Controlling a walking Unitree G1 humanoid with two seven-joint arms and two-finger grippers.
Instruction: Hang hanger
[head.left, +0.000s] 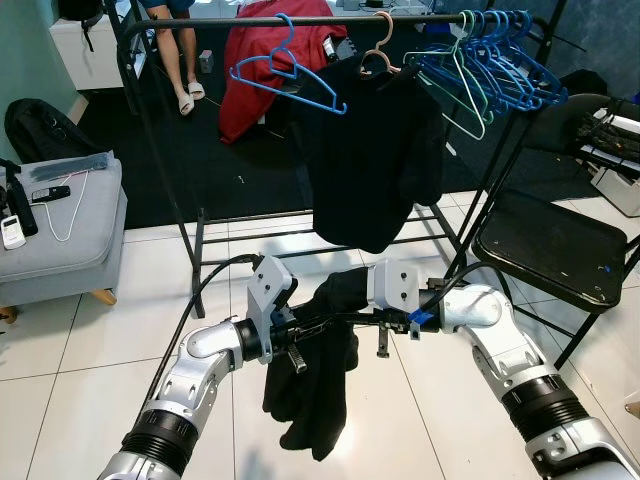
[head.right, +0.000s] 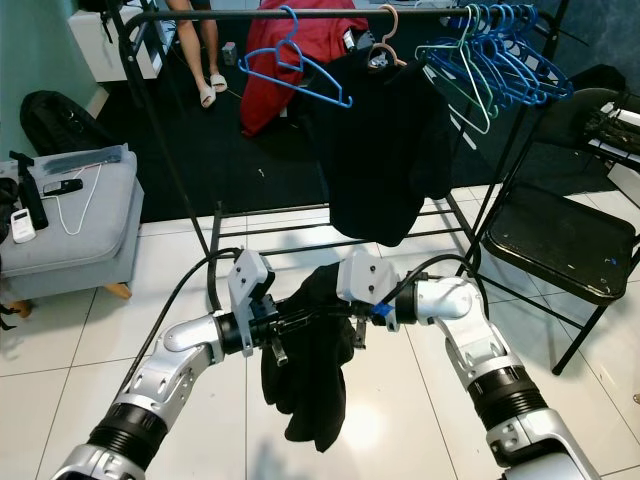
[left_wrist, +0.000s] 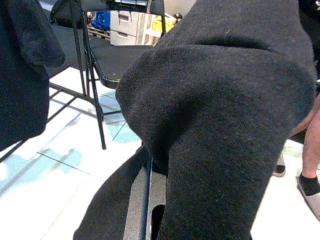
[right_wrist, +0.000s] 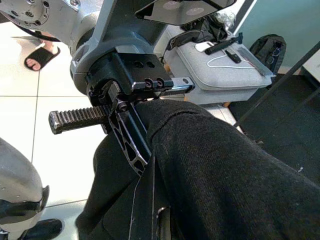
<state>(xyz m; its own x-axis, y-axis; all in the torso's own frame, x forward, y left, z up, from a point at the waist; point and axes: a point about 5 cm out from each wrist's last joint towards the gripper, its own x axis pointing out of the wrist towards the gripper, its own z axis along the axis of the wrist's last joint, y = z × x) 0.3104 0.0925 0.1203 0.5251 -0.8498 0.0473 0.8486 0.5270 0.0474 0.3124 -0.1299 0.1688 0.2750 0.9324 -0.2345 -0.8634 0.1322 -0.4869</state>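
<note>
The left gripper (head.left: 300, 330) and right gripper (head.left: 365, 318) met fingertip to fingertip in front of the clothes rack (head.left: 160, 150), each clamped on a dark garment (head.left: 318, 385). The garment draped over their fingers, its long axis vertical, its loose end hanging toward the white tiled floor (head.left: 90, 380). No hanger inside it could be made out. A black shirt (head.left: 370, 150) hung on the rack just behind.

A home room: clothes rack (head.left: 300, 20) (hangers (head.left: 500, 60) aplenty), grey ottoman (head.left: 70, 250), white tiled floor (head.left: 90, 370).
</note>
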